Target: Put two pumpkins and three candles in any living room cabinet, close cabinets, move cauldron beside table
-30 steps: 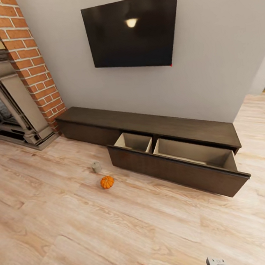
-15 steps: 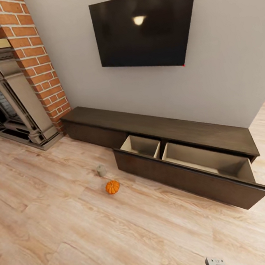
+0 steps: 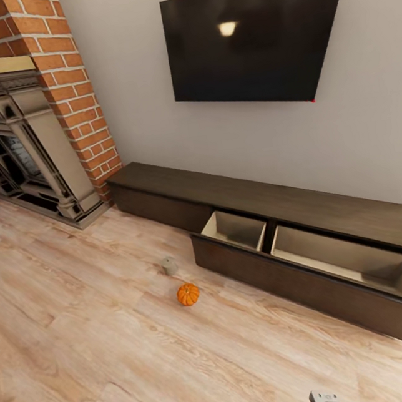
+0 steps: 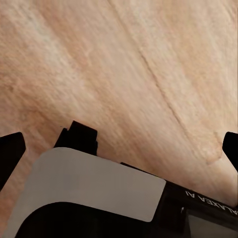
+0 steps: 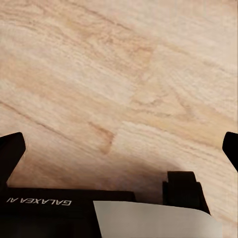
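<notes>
Pumpkin (image 3: 188, 294) beside candle (image 3: 169, 266), floor (image 3: 86, 341).

- The cabinet (image 3: 303, 213) is cut off by the head view's right edge, and so is its open drawer (image 3: 336, 278).
- The candle (image 3: 169, 266) is too small to show a wick.
- The fireplace (image 3: 24, 147) runs off the left edge.

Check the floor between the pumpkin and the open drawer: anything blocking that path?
Nothing visible blocks it. The pumpkin sits on bare wood floor, just short of the left end of the open drawer of the cabinet. The candle stands beside the pumpkin, off to the side rather than between. The drawer's compartments look empty.
</notes>
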